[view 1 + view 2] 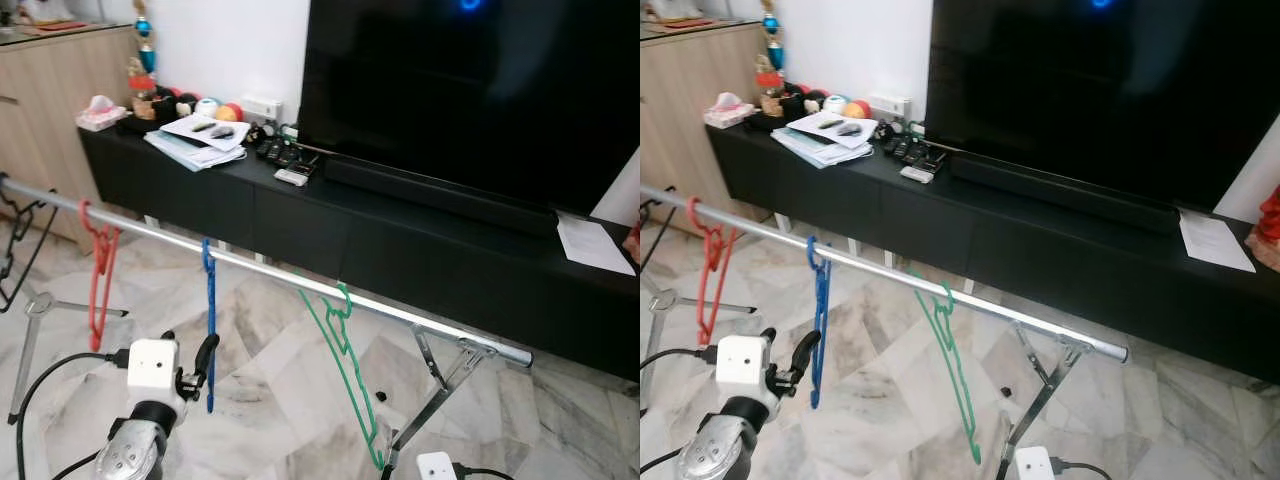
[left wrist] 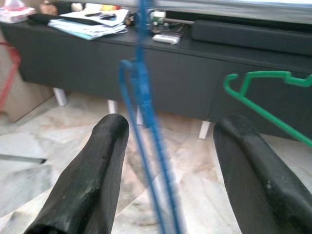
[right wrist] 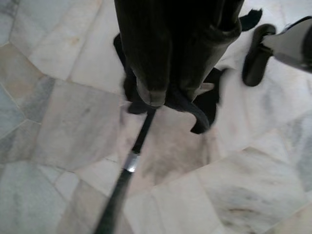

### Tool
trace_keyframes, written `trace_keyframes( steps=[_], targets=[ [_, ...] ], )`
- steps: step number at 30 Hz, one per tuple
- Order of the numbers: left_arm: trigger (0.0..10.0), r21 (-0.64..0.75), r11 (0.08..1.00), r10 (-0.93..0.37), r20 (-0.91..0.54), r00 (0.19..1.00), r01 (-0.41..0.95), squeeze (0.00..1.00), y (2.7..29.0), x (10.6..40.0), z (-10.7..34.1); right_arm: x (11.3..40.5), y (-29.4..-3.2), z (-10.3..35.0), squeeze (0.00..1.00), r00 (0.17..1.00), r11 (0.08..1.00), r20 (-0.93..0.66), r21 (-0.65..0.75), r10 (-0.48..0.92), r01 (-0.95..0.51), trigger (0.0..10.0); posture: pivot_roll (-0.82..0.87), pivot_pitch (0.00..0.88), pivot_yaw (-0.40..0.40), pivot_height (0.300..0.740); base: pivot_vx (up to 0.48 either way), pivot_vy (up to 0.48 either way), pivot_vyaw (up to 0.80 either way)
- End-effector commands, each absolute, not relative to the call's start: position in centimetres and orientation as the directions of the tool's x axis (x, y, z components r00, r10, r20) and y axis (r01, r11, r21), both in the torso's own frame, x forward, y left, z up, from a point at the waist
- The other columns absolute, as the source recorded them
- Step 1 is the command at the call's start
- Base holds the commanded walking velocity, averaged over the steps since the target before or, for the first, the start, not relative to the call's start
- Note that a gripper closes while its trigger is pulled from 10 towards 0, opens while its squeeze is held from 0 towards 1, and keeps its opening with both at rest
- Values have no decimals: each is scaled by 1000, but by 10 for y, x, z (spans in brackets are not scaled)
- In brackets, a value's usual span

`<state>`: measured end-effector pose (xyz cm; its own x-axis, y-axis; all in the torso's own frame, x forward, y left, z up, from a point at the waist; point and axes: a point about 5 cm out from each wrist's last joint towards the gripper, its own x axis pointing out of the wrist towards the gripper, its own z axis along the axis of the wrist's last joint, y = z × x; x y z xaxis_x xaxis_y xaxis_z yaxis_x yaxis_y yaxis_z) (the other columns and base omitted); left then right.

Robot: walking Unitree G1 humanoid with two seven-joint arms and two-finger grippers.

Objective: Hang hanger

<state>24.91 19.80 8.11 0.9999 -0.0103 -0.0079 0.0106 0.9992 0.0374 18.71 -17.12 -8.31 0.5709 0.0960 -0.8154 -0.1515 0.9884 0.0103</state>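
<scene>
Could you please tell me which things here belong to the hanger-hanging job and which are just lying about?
Job: blue hanger, silver rail, open left gripper.
Lying about: red hanger, green hanger, papers, remotes, TV, tissue box.

Motion blur smears the blue hanger (image 2: pixel 146 122) between the left gripper (image 2: pixel 168 161) fingers in the left wrist view, and its lower end runs off the frame. The rail (image 1: pixel 300 280) is cut by the left edge of both eye views. The green hanger (image 1: pixel 345 370) ends just beside a rack leg (image 1: pixel 430 410). The right gripper (image 3: pixel 168 92) fingertips merge into 1 dark mass. A few small items on the black TV console (image 1: pixel 400 250) stay too small to identify.
</scene>
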Motion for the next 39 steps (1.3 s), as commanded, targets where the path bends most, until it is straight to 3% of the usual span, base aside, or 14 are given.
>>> trace_keyframes(
  steps=[1,9,14,15,20,37,39],
  targets=[
    [10000,37,999,-27,-5,1000,27,0,191,248,81,186,-180,-83,0,574,991,-815,-5,75,-136,10000,188,1,-99,740,0,0,531],
    [10000,170,985,-36,-4,999,36,0,191,250,91,186,-179,-83,0,576,992,-814,4,77,-126,10000,183,18,-98,740,0,0,0],
    [10000,240,970,55,-38,998,-44,0,199,256,95,186,-179,-83,0,574,992,-815,4,76,-126,10000,183,24,-102,740,0,0,0],
    [10000,218,974,70,-24,997,-64,1000,199,260,100,186,-180,-83,0,572,991,-817,1,76,-131,10000,183,27,-111,740,0,0,0],
    [10000,206,976,77,-9,997,-73,1000,198,271,112,186,-181,-82,0,570,990,-818,-4,77,-139,10000,182,31,-120,740,0,0,0],
    [10000,163,985,91,-160,983,-65,1000,200,344,131,190,-180,-81,0,570,985,-817,-10,90,-170,10000,165,31,-126,740,0,0,0],
    [10000,149,987,90,-162,983,-66,0,196,353,132,190,-180,-81,0,574,986,-814,-13,88,-169,10000,161,33,-126,740,0,0,0]
  ],
)
